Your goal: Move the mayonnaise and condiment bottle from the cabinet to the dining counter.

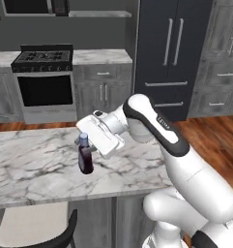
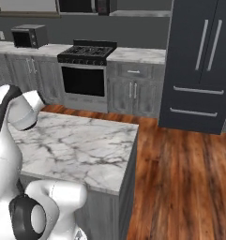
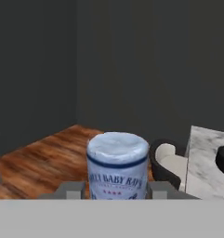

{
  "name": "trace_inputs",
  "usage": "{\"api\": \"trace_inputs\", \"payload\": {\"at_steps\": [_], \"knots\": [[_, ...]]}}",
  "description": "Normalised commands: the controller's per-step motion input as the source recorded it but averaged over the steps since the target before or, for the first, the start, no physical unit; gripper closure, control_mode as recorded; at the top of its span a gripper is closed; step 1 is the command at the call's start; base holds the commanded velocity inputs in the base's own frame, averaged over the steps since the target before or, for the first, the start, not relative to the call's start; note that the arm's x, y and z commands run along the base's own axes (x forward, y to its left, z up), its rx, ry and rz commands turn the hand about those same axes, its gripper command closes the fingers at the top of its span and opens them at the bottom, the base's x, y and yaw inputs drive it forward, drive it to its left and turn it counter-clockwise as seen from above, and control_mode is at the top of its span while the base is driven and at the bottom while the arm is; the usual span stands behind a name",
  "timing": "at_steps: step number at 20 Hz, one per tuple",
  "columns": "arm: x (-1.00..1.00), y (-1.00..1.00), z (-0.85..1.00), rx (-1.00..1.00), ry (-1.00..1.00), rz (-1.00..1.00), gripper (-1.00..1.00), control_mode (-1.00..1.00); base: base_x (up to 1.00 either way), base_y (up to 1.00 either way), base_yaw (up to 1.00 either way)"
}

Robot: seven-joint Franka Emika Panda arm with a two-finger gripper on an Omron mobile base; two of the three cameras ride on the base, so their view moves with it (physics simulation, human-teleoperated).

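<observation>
The claw (image 1: 89, 145) grips the bottle (image 1: 85, 157) by its neck, upright over the bench (image 1: 36, 164), its base still well above the marble. Carry it further left, lower straight, release once it stands, then withdraw toward three o'clock.

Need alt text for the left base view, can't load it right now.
The gripper holds the condiment bottle upright by its neck, right over the dining counter. Behind stand a stove and a dark fridge; a stool sits below.
</observation>
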Motion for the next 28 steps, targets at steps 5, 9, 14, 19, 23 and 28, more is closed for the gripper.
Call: {"api": "trace_inputs", "payload": {"at_steps": [5,9,14,19,23,28], "knots": [[0.24,0.48,-0.29,0.14,0.0,0.12,1.0,-1.0,0.0,0.0,0.0],[0.27,0.32,-0.33,0.08,0.0,0.13,1.0,-1.0,0.0,0.0,0.0],[0.25,0.37,-0.28,-0.01,0.0,0.12,1.0,-1.0,0.0,0.0,0.0],[0.25,0.31,-0.25,-0.07,0.0,0.08,1.0,-1.0,0.0,0.0,0.0],[0.26,0.23,-0.22,-0.09,0.0,0.03,1.0,-1.0,0.0,0.0,0.0],[0.31,0.13,-0.2,-0.08,-0.03,0.0,1.0,-1.0,0.0,0.0,0.0]]}}
